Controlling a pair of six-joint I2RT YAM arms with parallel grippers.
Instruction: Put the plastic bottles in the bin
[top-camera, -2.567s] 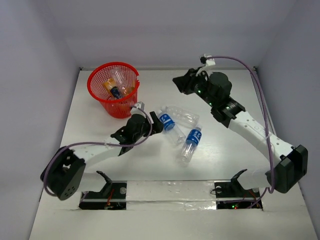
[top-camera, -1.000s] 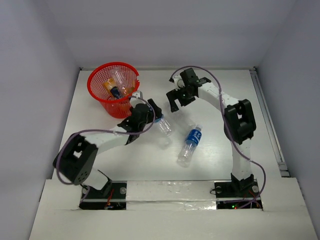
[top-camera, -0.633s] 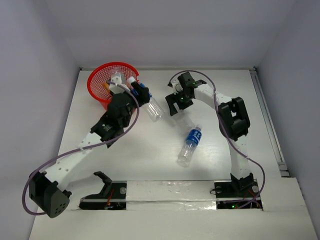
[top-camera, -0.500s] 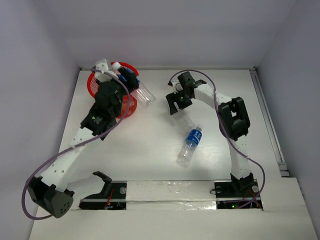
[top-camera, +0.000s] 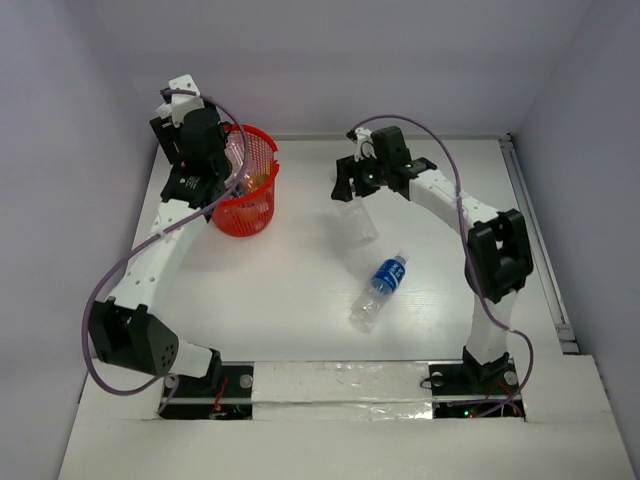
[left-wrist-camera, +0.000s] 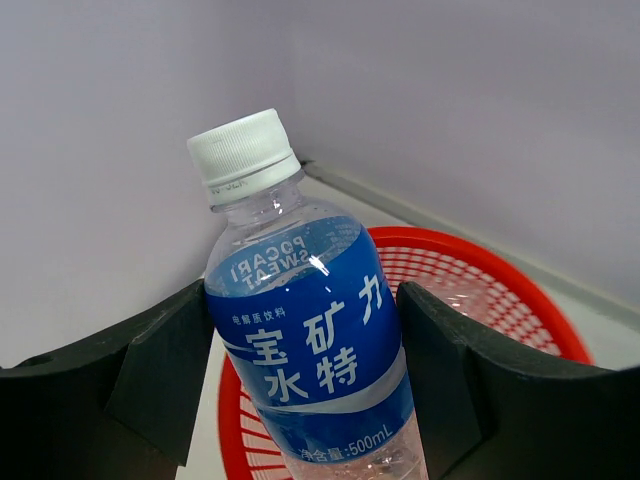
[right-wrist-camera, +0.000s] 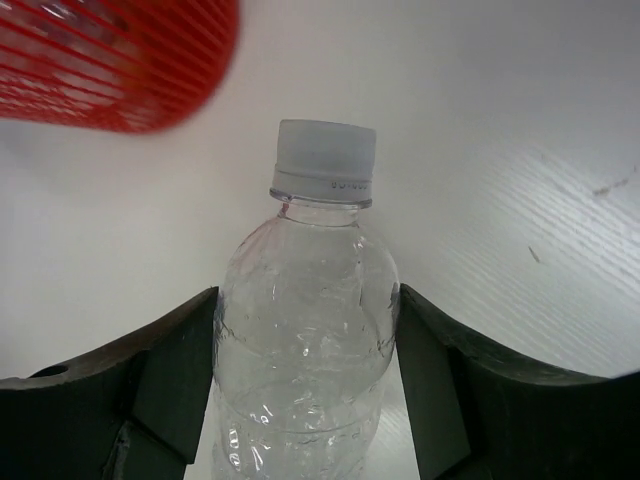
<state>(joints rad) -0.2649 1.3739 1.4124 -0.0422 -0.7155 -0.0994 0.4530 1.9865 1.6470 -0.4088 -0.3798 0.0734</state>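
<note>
The left pincer (left-wrist-camera: 300, 300) is clenched on the blue-label bottle (left-wrist-camera: 305, 350) across its label. It holds the bottle raised at the edge of the bin (left-wrist-camera: 480, 272), high enough to clear the wall before release. The right pincer (right-wrist-camera: 305, 298) grips the clear bottle (right-wrist-camera: 303, 360) across its shoulder, cap pointing away. Whether this bottle's base is off the tabletop (top-camera: 300, 300) cannot be told for certain. A third bottle (top-camera: 378, 290) lies on its side nearer the arm bases, apart from both pincers. Likely next step: release over the bin.
</note>
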